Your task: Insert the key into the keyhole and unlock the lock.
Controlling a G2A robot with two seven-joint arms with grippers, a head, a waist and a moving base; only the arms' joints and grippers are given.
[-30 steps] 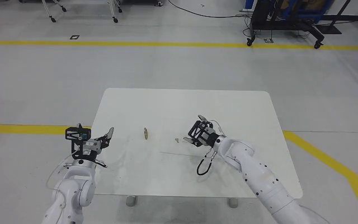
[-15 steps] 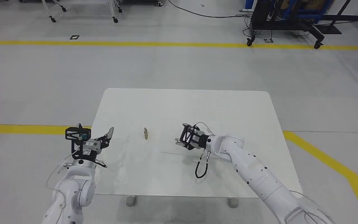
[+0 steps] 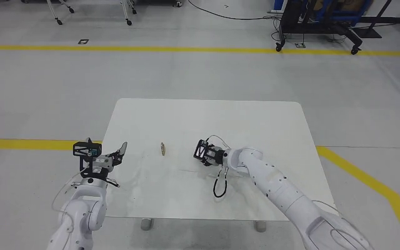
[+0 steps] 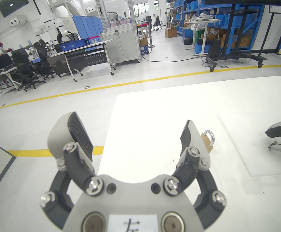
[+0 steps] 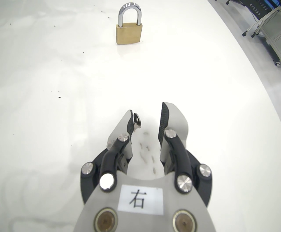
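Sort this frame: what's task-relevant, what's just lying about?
Job: key, by one finger of the closing right hand; padlock; open left hand.
Lying about: dark specks on the table; yellow floor line.

Lock (image 5: 128, 35) brass, shackle (image 5: 120, 17) silver; key (image 5: 137, 121) silver; table (image 5: 197, 87) white.
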